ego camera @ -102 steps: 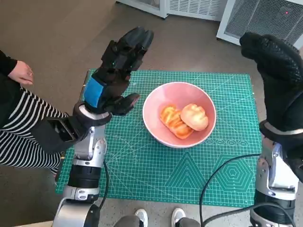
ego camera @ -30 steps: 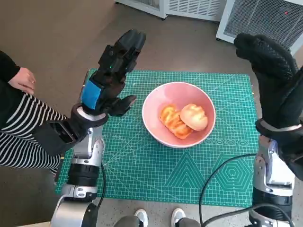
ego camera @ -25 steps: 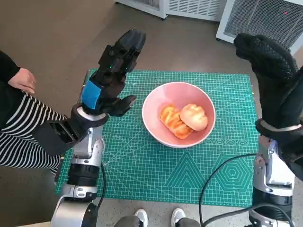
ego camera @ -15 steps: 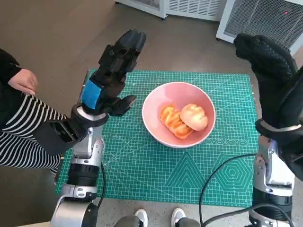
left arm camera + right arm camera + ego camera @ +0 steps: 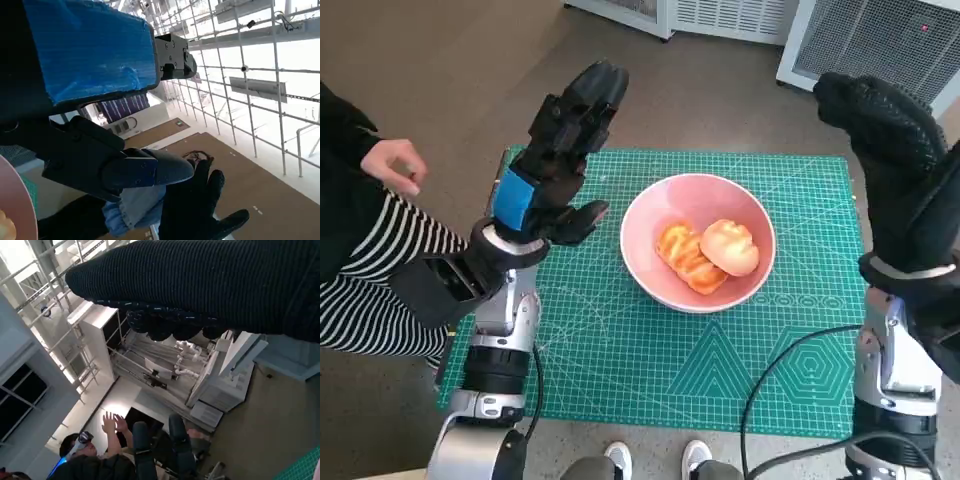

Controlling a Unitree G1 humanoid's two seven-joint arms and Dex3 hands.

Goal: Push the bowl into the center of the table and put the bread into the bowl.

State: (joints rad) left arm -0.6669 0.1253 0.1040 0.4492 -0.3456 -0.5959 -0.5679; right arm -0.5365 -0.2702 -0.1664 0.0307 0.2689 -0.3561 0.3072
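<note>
A pink bowl [image 5: 650,215] stands near the middle of the green cutting mat [image 5: 620,370]. In the bowl lie two pieces of bread [image 5: 729,247], one orange-glazed [image 5: 686,256] and one pale and round. My left hand [image 5: 558,150] is raised above the mat's left part, fingers spread, holding nothing. My right hand [image 5: 892,150] in its black glove is raised above the mat's right edge, also empty. In the left wrist view a sliver of the bowl [image 5: 17,202] shows at the edge, and the gloved right hand [image 5: 200,207] appears beyond my left hand [image 5: 90,85].
A person in a black top and striped trousers [image 5: 370,270] sits at the left of the table with a hand [image 5: 398,160] lifted. Shoes [image 5: 655,460] show at the table's near edge. White machines [image 5: 860,35] stand on the floor beyond. A cable [image 5: 770,380] crosses the mat's near right.
Both my hands stay raised, having shifted only slightly since the earliest frame. The person's hand at the left has lifted and moved a little toward the table.
</note>
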